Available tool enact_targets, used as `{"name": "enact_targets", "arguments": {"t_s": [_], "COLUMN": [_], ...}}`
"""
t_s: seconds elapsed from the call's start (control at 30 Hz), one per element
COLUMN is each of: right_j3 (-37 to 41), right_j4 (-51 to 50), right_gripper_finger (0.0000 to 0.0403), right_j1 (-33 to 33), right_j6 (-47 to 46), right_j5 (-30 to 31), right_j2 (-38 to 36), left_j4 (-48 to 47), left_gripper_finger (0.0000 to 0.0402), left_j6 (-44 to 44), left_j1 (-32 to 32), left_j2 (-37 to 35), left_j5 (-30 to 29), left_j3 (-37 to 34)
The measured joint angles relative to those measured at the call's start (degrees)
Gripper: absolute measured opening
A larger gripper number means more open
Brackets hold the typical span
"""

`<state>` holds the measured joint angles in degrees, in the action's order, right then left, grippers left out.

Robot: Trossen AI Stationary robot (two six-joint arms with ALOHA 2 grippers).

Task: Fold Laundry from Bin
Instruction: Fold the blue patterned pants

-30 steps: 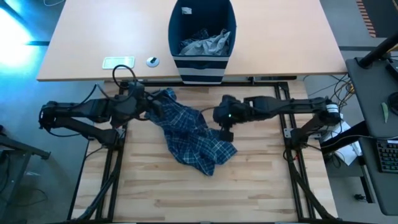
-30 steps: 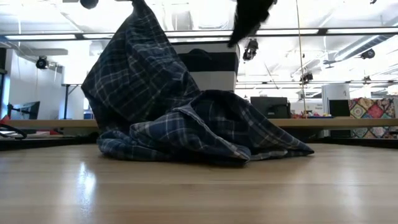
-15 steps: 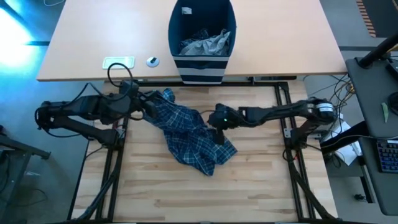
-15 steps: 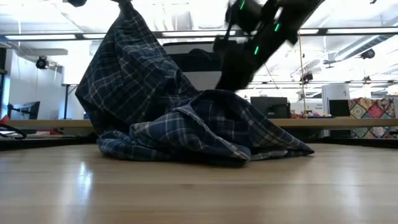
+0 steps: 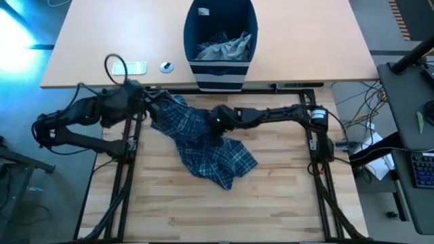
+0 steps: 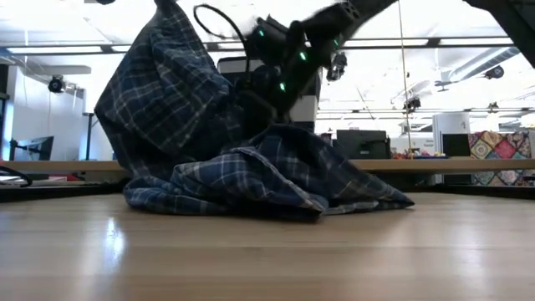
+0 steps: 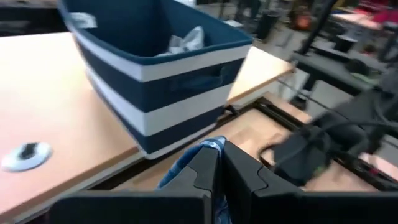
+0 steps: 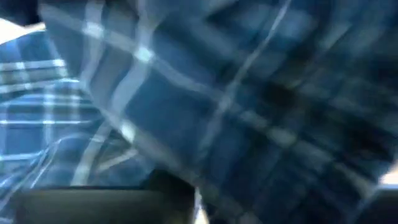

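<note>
The left tool, closed on the plaid garment, lifts one edge left of centre so it hangs open. The right tool presses into the cloth; its grip is unclear. The bin sits top centre.

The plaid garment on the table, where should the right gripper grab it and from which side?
Probably the plaid garment's raised middle part, coming in at a slant from the right. The left gripper is shut on one end and holds it raised, while that middle part hangs within the right gripper's reach, so pulling it away could spread the cloth.
</note>
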<state>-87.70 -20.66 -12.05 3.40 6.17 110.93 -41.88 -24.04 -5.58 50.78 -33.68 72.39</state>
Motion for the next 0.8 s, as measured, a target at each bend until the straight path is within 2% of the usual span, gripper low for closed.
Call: {"name": "enact_targets", "arguments": {"t_s": [0.17, 0.27, 0.37, 0.47, 0.53, 0.63, 0.67, 0.73, 0.8], "right_j3": [-16.42, -27.61, -37.80, -47.45, -44.92, -42.06, -41.73, -41.51, -41.23], "right_j4": [-17.21, -22.61, -22.80, -21.93, -14.90, -14.85, -16.66, -22.69, -29.05], "right_gripper_finger": [0.0011, 0.0010, 0.0010, 0.0009, 0.0009, 0.0009, 0.0009, 0.0009, 0.0009], "right_j1": [0.54, 0.44, 0.26, 0.43, 1.55, 3.13, 3.74, 4.55, 4.80], "right_j6": [14.64, 24.85, 34.08, 37.92, 39.72, 36.87, 33.67, 25.64, 17.59], "right_j5": [19.05, 31.81, 37.66, 37.38, 36.85, 29.32, 26.32, 17.66, 6.16], "right_j2": [-2.28, -4.53, -6.50, -8.02, -12.87, -20.38, -22.26, -26.07, -29.12], "left_j4": [-0.13, 0.14, 0.24, -1.48, -3.08, -6.02, -6.36, -2.40, -1.48], "left_gripper_finger": [0.0000, 0.0000, 0.0000, 0.0000, 0.0000, 0.0000, 0.0000, 0.0000, 0.0000], "left_j6": [11.71, 20.07, 24.28, 25.03, 25.05, 23.38, 21.97, 18.32, 16.99], "left_j1": [-9.38, -16.43, -22.41, -25.47, -25.65, -25.03, -24.56, -23.02, -21.76], "left_j2": [2.97, 6.64, 11.54, 17.14, 20.69, 24.99, 26.09, 24.34, 22.98], "left_j5": [9.88, 16.07, 26.09, 37.28, 45.68, 57.53, 59.96, 64.02, 66.87], "left_j3": [7.03, 16.68, 28.73, 41.57, 49.80, 60.94, 62.90, 59.85, 56.18]}}
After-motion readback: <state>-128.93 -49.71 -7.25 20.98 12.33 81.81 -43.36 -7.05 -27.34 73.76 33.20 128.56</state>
